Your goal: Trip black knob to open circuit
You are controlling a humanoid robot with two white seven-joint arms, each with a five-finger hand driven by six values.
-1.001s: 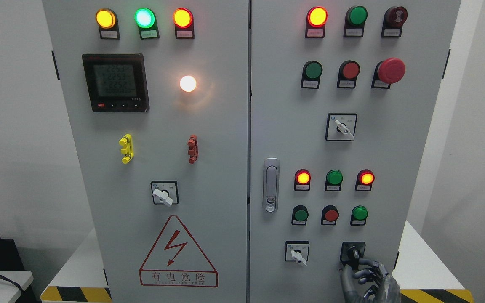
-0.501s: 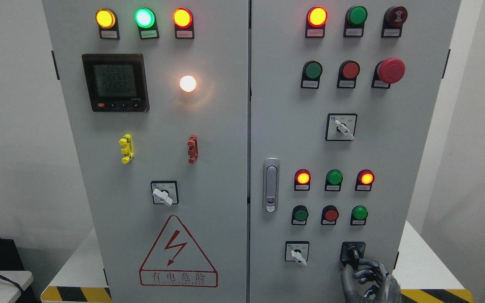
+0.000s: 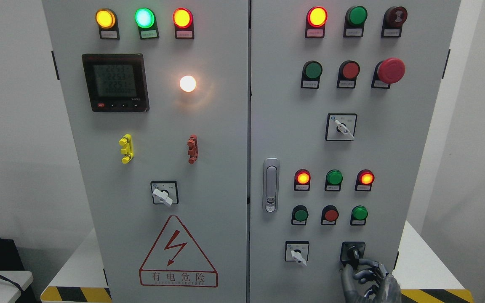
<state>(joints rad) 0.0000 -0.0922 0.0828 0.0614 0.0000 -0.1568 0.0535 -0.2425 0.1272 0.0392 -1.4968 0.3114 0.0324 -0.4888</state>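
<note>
The black knob (image 3: 353,253) sits on a black square plate at the lower right of the grey cabinet's right door (image 3: 284,126), its handle pointing roughly straight up and down. My right hand (image 3: 355,267) comes up from the bottom edge just below it. Its dark fingers (image 3: 369,265) are curled, with the thumb to the left and the fingertips to the right of the knob's lower end, closing on it. Most of the knob still shows above the hand. My left arm does not appear in the head view.
A white selector switch (image 3: 297,253) lies just left of the knob, with small red and green buttons (image 3: 330,214) above. A silver door handle (image 3: 271,185) is at the door seam. White ledges with yellow-black striped edges (image 3: 432,294) flank the cabinet.
</note>
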